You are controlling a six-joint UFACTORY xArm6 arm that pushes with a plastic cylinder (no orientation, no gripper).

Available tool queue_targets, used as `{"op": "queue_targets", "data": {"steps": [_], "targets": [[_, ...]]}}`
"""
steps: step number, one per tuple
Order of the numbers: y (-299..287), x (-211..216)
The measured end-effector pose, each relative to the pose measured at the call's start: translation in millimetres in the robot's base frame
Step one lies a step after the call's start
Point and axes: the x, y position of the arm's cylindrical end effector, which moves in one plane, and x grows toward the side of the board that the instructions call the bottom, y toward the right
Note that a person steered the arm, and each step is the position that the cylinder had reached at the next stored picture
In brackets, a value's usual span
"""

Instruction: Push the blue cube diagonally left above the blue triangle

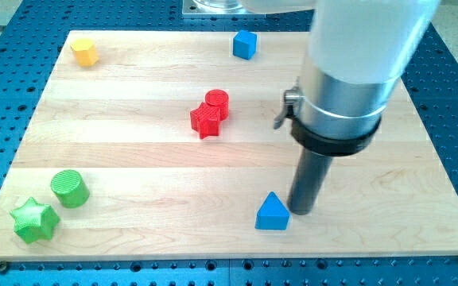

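Note:
The blue cube (245,44) sits at the view's top edge of the wooden board, a little right of centre. The blue triangle (273,212) lies near the view's bottom, right of centre. My tip (301,210) rests on the board just to the right of the blue triangle, very close to it or touching it. The tip is far below the blue cube. The arm's wide white and silver body (348,71) fills the view's upper right.
A red cylinder (217,102) and a red star (205,121) touch each other at mid-board. A yellow block (85,52) sits top left. A green cylinder (70,188) and a green star (34,220) lie bottom left. The board (133,159) rests on a blue perforated table.

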Motion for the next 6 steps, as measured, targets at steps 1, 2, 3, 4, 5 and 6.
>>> {"op": "queue_targets", "data": {"steps": [1,2,3,4,5,6], "targets": [[-36,5],[-47,5],[-15,-23],[33,-111],[62,-202],[59,-285]]}}
